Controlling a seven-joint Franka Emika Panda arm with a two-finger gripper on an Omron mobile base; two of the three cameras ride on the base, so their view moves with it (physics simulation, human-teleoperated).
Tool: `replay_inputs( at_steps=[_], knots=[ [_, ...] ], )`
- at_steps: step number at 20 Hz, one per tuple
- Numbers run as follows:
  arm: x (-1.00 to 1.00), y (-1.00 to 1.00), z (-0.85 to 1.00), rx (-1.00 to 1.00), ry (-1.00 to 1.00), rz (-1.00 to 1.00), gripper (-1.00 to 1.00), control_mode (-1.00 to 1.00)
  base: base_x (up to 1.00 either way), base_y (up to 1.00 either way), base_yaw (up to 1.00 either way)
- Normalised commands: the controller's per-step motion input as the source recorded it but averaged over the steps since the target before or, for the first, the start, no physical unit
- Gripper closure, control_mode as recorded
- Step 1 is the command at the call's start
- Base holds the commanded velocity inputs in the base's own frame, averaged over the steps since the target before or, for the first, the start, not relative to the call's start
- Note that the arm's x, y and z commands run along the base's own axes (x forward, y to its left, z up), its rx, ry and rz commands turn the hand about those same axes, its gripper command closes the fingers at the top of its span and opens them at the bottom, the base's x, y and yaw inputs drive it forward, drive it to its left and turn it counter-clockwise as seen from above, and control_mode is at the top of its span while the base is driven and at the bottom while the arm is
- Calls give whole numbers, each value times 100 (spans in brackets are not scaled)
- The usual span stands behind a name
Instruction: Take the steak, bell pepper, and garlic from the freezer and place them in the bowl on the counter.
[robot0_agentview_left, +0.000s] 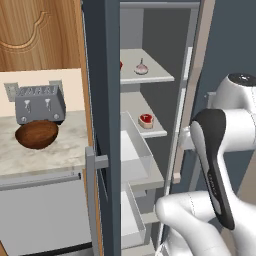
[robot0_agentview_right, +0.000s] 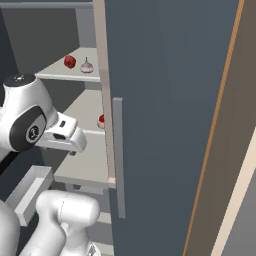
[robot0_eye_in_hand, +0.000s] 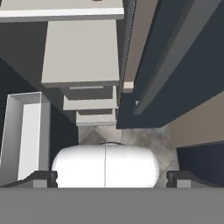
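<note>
Red steak (robot0_agentview_left: 146, 119) is seen on the middle freezer (robot0_agentview_left: 102, 75) shelf, garlic (robot0_agentview_left: 141, 68) above; gripper (robot0_eye_in_hand: 112, 178) fingers are spread apart, empty.

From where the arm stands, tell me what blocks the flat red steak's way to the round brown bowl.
The freezer's dark blue-grey open door stands between the steak on its white shelf and the bowl on the beige counter; the steak must come out forward first.

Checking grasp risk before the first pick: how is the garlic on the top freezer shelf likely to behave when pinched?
The garlic is a rounded bulb with a pointed tip, so it may roll or squirt sideways. It looks small and probably light. The bell pepper sits close beside it and might get nudged.
</note>
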Motion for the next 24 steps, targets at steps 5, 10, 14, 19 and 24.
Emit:
replay_inputs(
  at_steps=[5,10,14,19,24],
  knots=[
    [-19,0,0,0,0,0,-100,-100,0,0,0],
    [-6,0,0,0,0,0,-100,-100,0,0,0],
    [0,0,0,0,0,0,-100,100,6,0,0],
    [0,0,0,0,0,0,-100,100,36,0,0],
    [0,0,0,0,0,0,-100,100,47,0,0]
  ],
)
